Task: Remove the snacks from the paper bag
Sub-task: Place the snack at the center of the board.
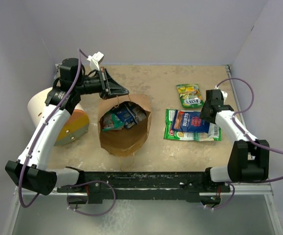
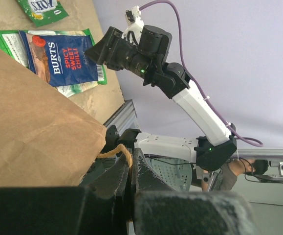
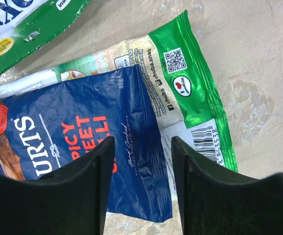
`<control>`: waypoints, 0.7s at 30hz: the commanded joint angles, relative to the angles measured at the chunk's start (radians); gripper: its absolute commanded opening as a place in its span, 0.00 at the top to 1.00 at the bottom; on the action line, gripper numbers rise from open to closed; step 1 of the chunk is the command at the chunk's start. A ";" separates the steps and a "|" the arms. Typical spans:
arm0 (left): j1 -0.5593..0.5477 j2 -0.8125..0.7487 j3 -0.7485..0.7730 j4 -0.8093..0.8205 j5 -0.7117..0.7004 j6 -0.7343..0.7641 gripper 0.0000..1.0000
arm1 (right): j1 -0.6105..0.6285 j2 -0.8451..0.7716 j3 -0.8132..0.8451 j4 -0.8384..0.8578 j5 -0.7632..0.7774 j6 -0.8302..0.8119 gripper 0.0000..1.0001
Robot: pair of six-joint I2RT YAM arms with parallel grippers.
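- Left edge: a white cylinder (image 1: 43, 105) lies on its side. The left arm rises over it with the elbow bent and the forearm reaching right along the far side.
- The left gripper (image 1: 118, 91) meets the far rim of the bag (image 1: 126, 137). The wrist view shows its jaws drawn almost together on the bag's twisted handle (image 2: 118, 151).
- Centre of the counter (image 1: 156, 81): the bag's mouth gapes upward, with several packets (image 1: 124, 117) inside. Bare counter lies between the bag and the packets to its right.
- Right of centre: the blue packet (image 1: 192, 121) lies flat on top of the green-edged packet (image 1: 172, 130). The green-yellow packet (image 1: 190, 94) lies apart, just beyond them toward the far edge.
- The right gripper (image 1: 205, 116) hangs over the blue packet's right end, jaws half open and holding nothing. Its arm is folded back toward the near right corner, close to the right edge.
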 commanded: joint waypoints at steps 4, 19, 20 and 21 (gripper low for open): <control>-0.003 -0.018 0.028 0.067 0.028 -0.025 1.00 | -0.006 -0.037 0.034 -0.031 -0.004 0.021 0.44; -0.001 -0.012 0.043 0.063 0.006 -0.028 1.00 | 0.029 -0.152 0.307 -0.004 -0.528 -0.092 0.42; -0.002 -0.013 0.042 0.061 0.003 -0.026 1.00 | 0.062 -0.154 0.317 0.011 -0.556 -0.083 0.41; -0.002 -0.014 0.042 0.059 0.000 -0.025 1.00 | 0.105 -0.159 0.329 0.027 -0.563 -0.079 0.41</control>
